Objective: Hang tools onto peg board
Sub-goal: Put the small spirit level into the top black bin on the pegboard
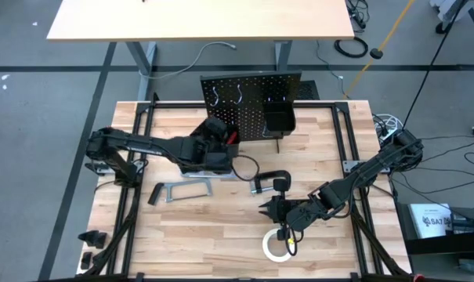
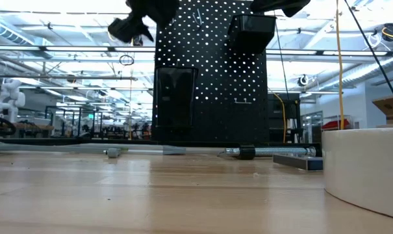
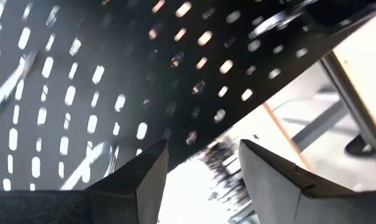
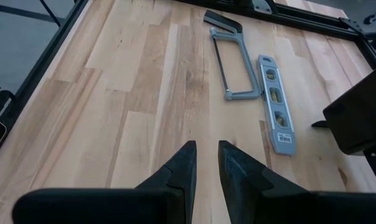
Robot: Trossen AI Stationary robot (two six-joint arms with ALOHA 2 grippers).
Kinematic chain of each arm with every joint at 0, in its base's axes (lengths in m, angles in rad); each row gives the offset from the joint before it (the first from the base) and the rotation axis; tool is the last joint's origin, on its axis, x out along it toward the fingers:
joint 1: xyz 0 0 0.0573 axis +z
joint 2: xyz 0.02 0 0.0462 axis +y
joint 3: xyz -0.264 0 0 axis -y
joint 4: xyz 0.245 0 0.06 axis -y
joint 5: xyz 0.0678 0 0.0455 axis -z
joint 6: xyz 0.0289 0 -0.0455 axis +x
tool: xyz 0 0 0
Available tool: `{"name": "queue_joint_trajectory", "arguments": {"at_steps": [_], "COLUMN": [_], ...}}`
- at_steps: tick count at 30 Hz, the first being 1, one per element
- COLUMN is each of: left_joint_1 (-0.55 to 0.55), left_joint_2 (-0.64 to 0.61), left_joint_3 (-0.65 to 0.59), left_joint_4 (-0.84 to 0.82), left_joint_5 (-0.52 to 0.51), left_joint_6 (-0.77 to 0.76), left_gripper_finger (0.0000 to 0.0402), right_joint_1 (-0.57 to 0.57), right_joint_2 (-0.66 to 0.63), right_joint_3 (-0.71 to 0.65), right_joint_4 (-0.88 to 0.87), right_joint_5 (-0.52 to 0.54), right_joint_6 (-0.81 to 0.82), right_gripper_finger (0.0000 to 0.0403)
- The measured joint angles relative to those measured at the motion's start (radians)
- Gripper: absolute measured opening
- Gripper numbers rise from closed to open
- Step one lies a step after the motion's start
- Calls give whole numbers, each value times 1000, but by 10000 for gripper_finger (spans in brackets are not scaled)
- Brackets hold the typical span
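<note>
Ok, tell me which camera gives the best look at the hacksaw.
The right wrist view: the hacksaw lies in full on the table beside the level, frame and handle clear. The high view shows it small, partly under the left arm. The low view and the left wrist view do not show it clearly.

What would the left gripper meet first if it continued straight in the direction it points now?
Probably the peg board. It fills the left wrist view just beyond the open left gripper, with nothing visible between them, though the depth is hard to judge.

Even, bright overhead light leaves only soft shadows on the table (image 1: 182,227). The left wrist view is motion-blurred across the peg board (image 3: 113,81); ceiling lights glare through its holes in the low view.
</note>
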Motion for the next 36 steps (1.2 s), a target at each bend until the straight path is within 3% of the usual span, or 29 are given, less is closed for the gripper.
{"name": "queue_joint_trajectory", "arguments": {"at_steps": [6, 15, 18, 20, 29, 36], "left_joint_1": [-15, -3, -23, -59, -301, -447], "left_joint_2": [-128, -259, -295, -322, -408, -392], "left_joint_3": [0, -2, -42, -73, -327, -583], "left_joint_4": [12, 97, 239, 361, 900, 1279], "left_joint_5": [40, 670, 884, 965, 980, 842], "left_joint_6": [-221, -783, -845, -864, -892, -865], "left_gripper_finger": [203, 203, 203, 203, 203, 203], "right_joint_1": [0, -7, -7, -6, 9, 9], "right_joint_2": [0, 0, 0, 0, 0, 0], "right_joint_3": [0, 0, 0, 0, 0, 0], "right_joint_4": [-10, -2, -2, -2, -68, -104], "right_joint_5": [0, 3, 2, 0, -3, 0], "right_joint_6": [0, 15, 26, 26, 86, 140], "right_gripper_finger": [59, 59, 59, 59, 59, 59]}}
